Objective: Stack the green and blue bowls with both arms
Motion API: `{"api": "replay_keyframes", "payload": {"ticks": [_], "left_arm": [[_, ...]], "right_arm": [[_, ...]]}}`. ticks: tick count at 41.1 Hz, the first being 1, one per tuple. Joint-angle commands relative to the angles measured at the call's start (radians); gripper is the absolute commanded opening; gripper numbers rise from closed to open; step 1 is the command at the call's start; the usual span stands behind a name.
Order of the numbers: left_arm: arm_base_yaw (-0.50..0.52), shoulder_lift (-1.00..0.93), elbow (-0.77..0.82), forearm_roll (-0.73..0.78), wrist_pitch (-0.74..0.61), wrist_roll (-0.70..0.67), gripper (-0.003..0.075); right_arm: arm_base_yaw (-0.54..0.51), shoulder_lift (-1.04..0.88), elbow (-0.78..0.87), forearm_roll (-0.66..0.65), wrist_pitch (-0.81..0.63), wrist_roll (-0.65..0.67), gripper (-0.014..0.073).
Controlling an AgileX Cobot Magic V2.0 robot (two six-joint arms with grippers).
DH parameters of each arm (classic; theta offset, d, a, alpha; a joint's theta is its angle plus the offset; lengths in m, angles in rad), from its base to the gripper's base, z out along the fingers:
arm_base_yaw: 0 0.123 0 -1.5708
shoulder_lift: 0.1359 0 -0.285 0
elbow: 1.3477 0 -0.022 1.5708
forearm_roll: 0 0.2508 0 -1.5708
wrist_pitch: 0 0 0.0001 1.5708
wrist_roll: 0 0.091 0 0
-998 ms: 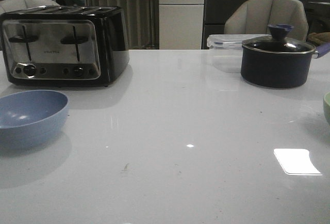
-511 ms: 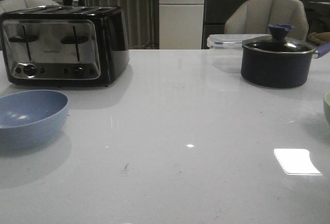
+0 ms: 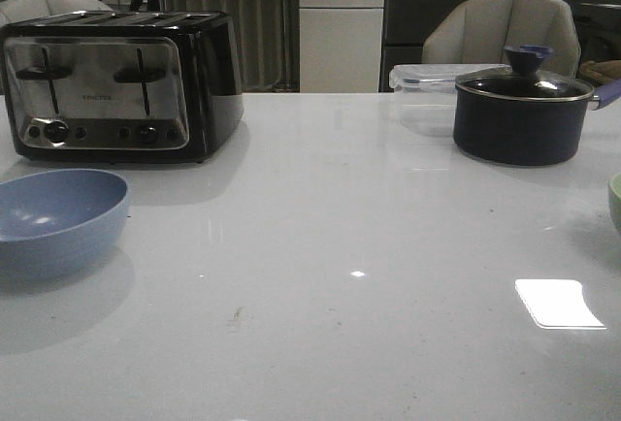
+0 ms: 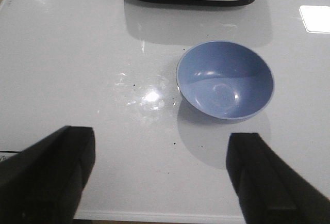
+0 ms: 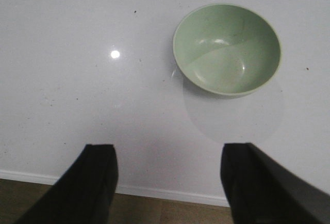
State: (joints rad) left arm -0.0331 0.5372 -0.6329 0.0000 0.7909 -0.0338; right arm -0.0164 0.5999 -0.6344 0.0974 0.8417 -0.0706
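Clear, well-lit front view; wrist views about as bright.
Overhead lights left glare patches on the glossy tabletop [image 3: 388, 208]; soft shadows lay under objs, bkgd dark.

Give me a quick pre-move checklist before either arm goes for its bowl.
1. Left gripper open and empty: ok.
2. Right gripper open and empty: ok.
3. Blue bowl upright, empty, ahead of the left gripper: ok.
4. Green bowl upright, empty, ahead of the right gripper: ok.
5. Blue bowl stands apart from the toaster: ok.
6. Green bowl's clearance from the pot: cannot tell, bowl cut off in the front view.
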Motion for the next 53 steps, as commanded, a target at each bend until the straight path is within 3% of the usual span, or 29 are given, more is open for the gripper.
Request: {"api": "replay_keyframes", "payload": {"ticks": [1, 10, 19, 29, 48, 53], "left_arm": [[-0.002, 0.014, -0.035, -0.008, -0.079, 0.005, 0.0599], [-0.104, 0.014, -0.035, -0.110, -0.088, 0.126, 0.0599], [-0.236, 0.014, -0.035, -0.104, -0.095, 0.162, 0.0599], [-0.260, 0.014, -0.035, -0.104, -0.095, 0.162, 0.0599], [-0.260, 0.014, -0.032, -0.104, -0.093, 0.162, 0.0599], [-0.260, 0.014, -0.033, -0.104, -0.093, 0.162, 0.0599]], "right_arm": [[-0.001, 0.019, -0.031, -0.007, -0.061, 0.001, 0.0548], [-0.061, 0.178, -0.098, -0.066, -0.033, 0.058, 0.0548], [-0.220, 0.410, -0.228, -0.071, 0.035, 0.057, 0.0548], [-0.359, 0.671, -0.339, -0.047, 0.056, 0.027, 0.0548], [-0.369, 1.052, -0.541, 0.028, 0.032, -0.023, 0.0545], [-0.369, 1.119, -0.587, 0.029, 0.038, -0.024, 0.0496]]}}
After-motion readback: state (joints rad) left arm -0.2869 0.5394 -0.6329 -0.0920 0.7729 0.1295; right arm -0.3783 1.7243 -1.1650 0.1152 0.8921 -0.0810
